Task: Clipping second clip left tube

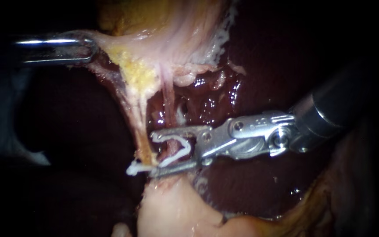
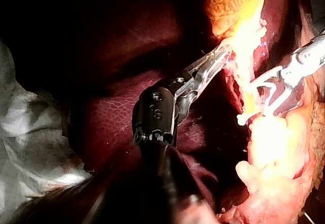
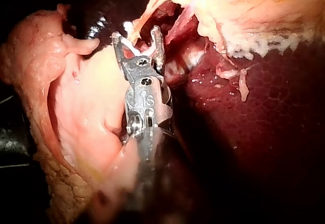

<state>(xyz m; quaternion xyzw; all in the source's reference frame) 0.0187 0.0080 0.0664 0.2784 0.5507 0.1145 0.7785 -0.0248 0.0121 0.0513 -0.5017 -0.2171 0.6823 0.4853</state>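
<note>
**Fig.** R tool point(image 1: 151, 153), jaws apart, holds open white plastic clip point(image 1: 178, 141) in front of thin pink tube point(image 1: 168, 101). Tan stringy left tube point(image 1: 142, 127) lies at jaw tips. L tool point(image 1: 86, 48) clamps pale membranous tissue point(image 1: 110, 44). Risk: if closed here, clip may take left tube only partly.

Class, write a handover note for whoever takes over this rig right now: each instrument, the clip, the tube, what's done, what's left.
Left instrument: jaws shut on pale tissue, stretching it taut.
Right instrument: jaws, wide apart, carry the white clip, unclosed, in front of the pink tube.
Done: clip brought up to left tube, not yet around it.
To do: seat clip around left tube, squeeze clip shut, release it, back out.
</note>
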